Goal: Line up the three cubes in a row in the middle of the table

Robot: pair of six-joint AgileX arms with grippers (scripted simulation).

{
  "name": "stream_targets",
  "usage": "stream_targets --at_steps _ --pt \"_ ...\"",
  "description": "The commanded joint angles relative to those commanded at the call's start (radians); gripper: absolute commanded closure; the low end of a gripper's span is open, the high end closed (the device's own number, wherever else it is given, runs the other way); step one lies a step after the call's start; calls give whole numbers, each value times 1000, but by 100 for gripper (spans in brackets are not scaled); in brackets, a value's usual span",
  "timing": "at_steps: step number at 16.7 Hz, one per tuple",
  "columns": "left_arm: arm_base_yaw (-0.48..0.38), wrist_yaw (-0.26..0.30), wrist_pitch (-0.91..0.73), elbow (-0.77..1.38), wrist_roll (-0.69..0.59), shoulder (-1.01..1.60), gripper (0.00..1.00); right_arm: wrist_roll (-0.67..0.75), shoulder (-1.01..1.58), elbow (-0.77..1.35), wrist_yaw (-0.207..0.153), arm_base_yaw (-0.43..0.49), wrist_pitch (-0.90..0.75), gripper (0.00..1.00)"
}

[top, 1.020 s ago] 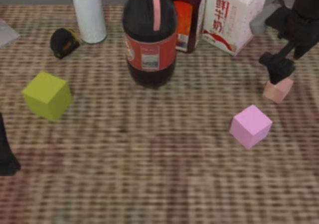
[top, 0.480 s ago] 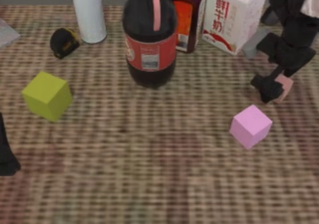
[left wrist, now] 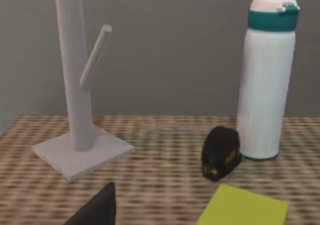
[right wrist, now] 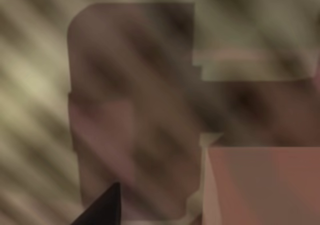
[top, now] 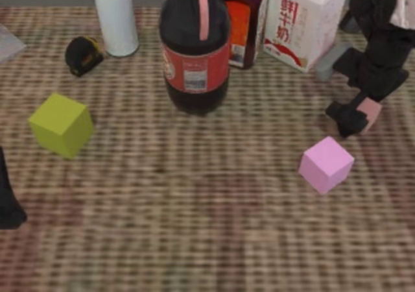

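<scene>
Three cubes sit on the woven table (top: 194, 240), none lined up yet. The yellow-green cube (top: 61, 124) is at the table's left, just in front of a black-and-yellow tape measure (top: 83, 54) and a white flask (top: 115, 16). The pink cube (top: 325, 165) rests right of centre, apart from the others. The small peach cube (top: 371, 109) is farther right and back, where the right claw (top: 355, 115) is open around it, one dark finger covering its left face; the right wrist view shows the peach block filling a lower corner, close to the lens. A cola bottle (top: 194, 45), a darker bottle (top: 243, 23) and a milk carton (top: 301, 19) stand along the back. The left claw (top: 8, 204) is parked at the table's left edge; I cannot tell its state.
</scene>
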Motion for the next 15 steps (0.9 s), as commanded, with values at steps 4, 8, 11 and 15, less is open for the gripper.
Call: stream_targets --at_steps 4,8,11,15 --pt "0 0 0 0 0 0 0 0 0 0 0 0 0 45" --pt "0 0 0 0 0 0 0 0 0 0 0 0 0 75" --pt "0 0 0 0 0 0 0 0 0 0 0 0 0 98" --pt "0 0 0 0 0 0 0 0 0 0 0 0 0 100"
